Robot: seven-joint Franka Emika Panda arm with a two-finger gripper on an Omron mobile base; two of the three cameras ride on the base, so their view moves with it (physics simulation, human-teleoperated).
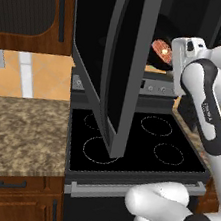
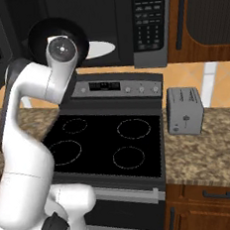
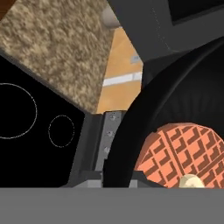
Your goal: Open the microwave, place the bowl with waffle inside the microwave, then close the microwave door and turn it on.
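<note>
The microwave (image 2: 103,26) sits above the stove (image 2: 107,142) at the top of the right base view, its door (image 1: 120,66) swung open over the burners. The bowl with waffle (image 1: 161,51) hangs at the microwave's opening, near the turntable plate (image 2: 100,48) inside. The toaster (image 2: 185,110) stands on the counter (image 2: 210,147) right of the stove.

glossy glass cooktop (image 2: 104,140), speckled stone counter (image 1: 21,129) (matt)
</note>
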